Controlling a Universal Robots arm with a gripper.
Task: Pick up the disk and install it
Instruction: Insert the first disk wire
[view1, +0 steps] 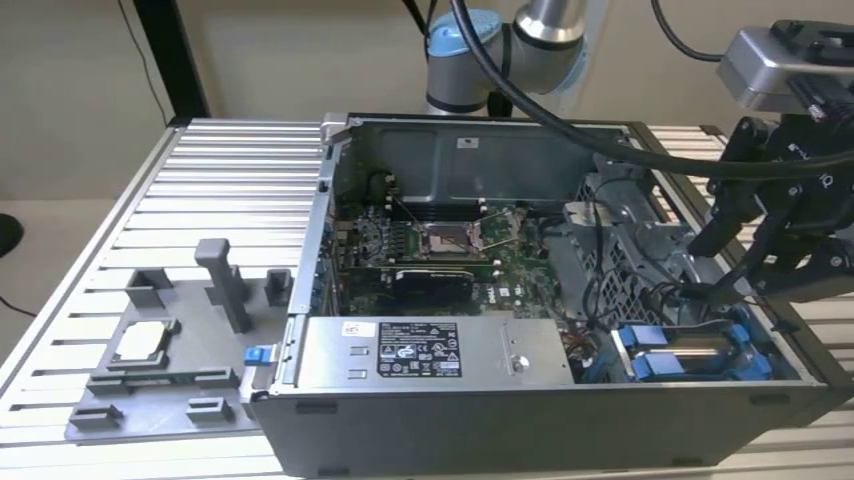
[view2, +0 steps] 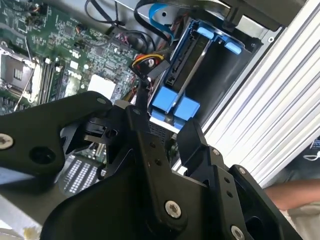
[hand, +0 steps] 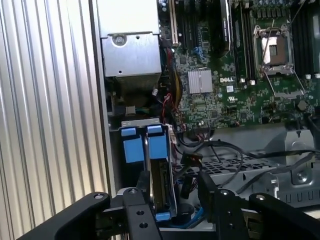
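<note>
Ext. view: high, mid-range, angled down over slatted table (view1: 227, 170) onto open computer case (view1: 534, 400); arm base (view1: 467, 60) at far side.
Both wrist views: v. close, looking past gripper (view2: 165, 125) (hand: 172, 182) into case, from opposite sides.
Overlap, all 3 views: disk (view1: 694, 355) (view2: 175, 102) (hand: 142, 145) in corner bay; motherboard (view1: 441, 240) (view2: 65, 40) (hand: 240, 90).

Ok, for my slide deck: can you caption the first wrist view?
Gripper open above the blue-bracketed disk, which stands on edge inside the computer case beside the motherboard.
</note>
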